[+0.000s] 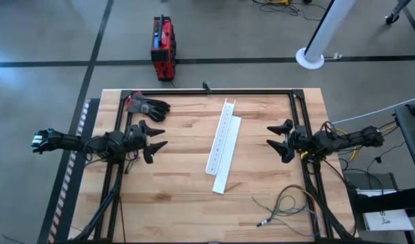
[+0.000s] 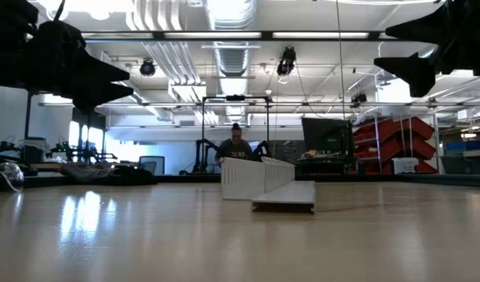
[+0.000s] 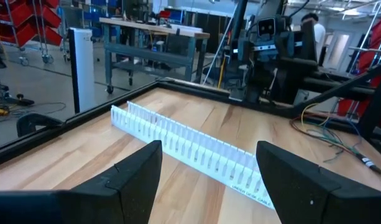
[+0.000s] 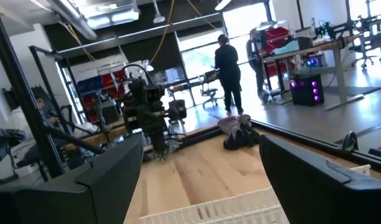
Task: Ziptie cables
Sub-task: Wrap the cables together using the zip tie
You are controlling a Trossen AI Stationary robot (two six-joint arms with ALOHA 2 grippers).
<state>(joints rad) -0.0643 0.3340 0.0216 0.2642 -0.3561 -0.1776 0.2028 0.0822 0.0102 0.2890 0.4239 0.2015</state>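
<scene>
Cables (image 1: 288,203), a loose tangle of green, grey and dark wires with a small connector end, lie on the wooden table (image 1: 173,196) well apart from the right gripper (image 1: 280,141), off to its side toward the table's near edge and a little behind its fingertips, with bare wood between them. That right gripper hangs above the table with its fingers spread wide, nothing held, pointing at the white slotted channel (image 1: 223,135) and its flat lid (image 1: 229,157), which lie side by side in the middle of the table. The left gripper (image 1: 155,137) faces it from the far side of the channel, also spread wide and holding nothing, so the channel stands between it and the cables, which show past the channel in the left wrist view (image 3: 332,138). Just beside the left gripper, toward the table's far edge, lies a pair of dark gloves (image 1: 147,106). Beyond the table, a red tool case (image 1: 162,48) sits on the floor and a person (image 4: 229,64) stands in the room.
</scene>
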